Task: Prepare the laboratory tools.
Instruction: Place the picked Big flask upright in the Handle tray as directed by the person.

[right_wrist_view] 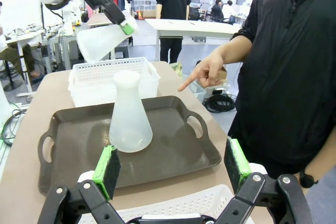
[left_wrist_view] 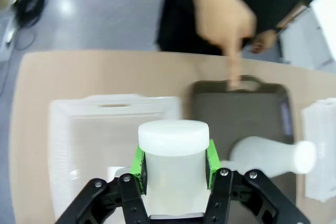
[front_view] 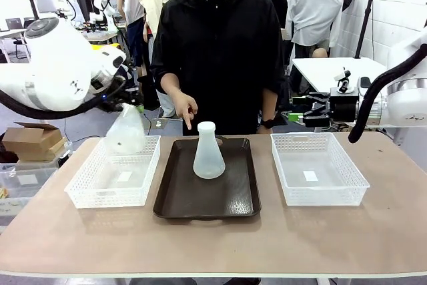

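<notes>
One frosted-white conical flask (front_view: 125,131) hangs tilted above the left white basket (front_view: 83,191), my left gripper (left_wrist_view: 175,158) shut on its neck (left_wrist_view: 173,145). From the right wrist view that flask (right_wrist_view: 102,40) shows held high at the far left. A second flask (front_view: 209,152) stands upright on the dark brown tray (front_view: 233,198); it is also seen as the flask (right_wrist_view: 128,116) and the flask (left_wrist_view: 269,153). My right gripper (right_wrist_view: 173,163) is open and empty, off to the tray's (right_wrist_view: 173,153) right, up by the right basket's far edge.
The person stands at the far side, one hand (front_view: 187,110) pointing a finger (left_wrist_view: 234,72) down at the tray's far end. A second white basket (front_view: 353,181) sits right of the tray. Bare tabletop (front_view: 213,245) runs along the front.
</notes>
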You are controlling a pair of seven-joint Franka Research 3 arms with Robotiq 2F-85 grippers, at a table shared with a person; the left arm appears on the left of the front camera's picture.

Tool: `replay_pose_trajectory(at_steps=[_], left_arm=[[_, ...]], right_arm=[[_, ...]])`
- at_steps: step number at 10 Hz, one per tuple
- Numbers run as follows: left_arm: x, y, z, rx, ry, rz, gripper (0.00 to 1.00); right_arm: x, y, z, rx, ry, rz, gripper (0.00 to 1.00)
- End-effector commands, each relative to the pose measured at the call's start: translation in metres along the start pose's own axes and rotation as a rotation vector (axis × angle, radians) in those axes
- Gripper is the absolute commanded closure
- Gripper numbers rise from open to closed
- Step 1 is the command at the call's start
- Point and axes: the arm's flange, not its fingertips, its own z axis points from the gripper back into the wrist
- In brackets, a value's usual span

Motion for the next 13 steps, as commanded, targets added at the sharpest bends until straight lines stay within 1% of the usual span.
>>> replay_pose_trajectory(at_steps=[1,2,3,4,5,6,7,8,9,12,13], left_arm=[[0.003,0.045,0.029,-0.408,0.065,-0.395,1.00],[0.001,0.046,0.044,-0.613,0.071,-0.580,1.00],[-0.002,0.051,0.055,-0.755,0.039,-0.757,1.00],[-0.005,0.053,0.062,-0.880,0.062,-0.825,1.00],[-0.003,0.059,0.056,-0.950,0.081,-0.865,1.00],[0.000,0.060,0.047,-0.980,0.131,-0.849,1.00],[-0.003,0.062,0.043,-1.084,0.142,-0.839,1.00],[-0.003,0.065,0.037,-1.141,0.130,-0.817,1.00],[-0.025,0.047,0.083,-0.805,0.060,-0.707,1.00],[-0.025,0.047,0.083,-0.805,0.060,-0.707,1.00],[-0.029,0.056,0.061,-0.881,0.065,-0.726,1.00]], right_arm=[[0.001,-0.001,-0.001,0.012,0.012,-0.004,0.00],[0.001,-0.001,-0.001,0.012,0.012,-0.004,0.00],[0.001,-0.001,-0.001,0.012,0.012,-0.004,0.00],[0.001,-0.001,-0.001,0.012,0.012,-0.004,0.00],[0.001,-0.001,-0.001,0.012,0.012,-0.004,0.00],[0.001,-0.001,-0.001,0.012,0.012,-0.004,0.00],[0.001,-0.001,-0.001,0.012,0.012,-0.004,0.00],[0.001,-0.001,-0.001,0.012,0.012,-0.004,0.00],[0.001,-0.001,-0.001,0.012,0.012,-0.004,0.00],[0.001,-0.001,-0.001,0.012,0.012,-0.004,0.00],[0.001,-0.001,-0.001,0.012,0.012,-0.004,0.00]])
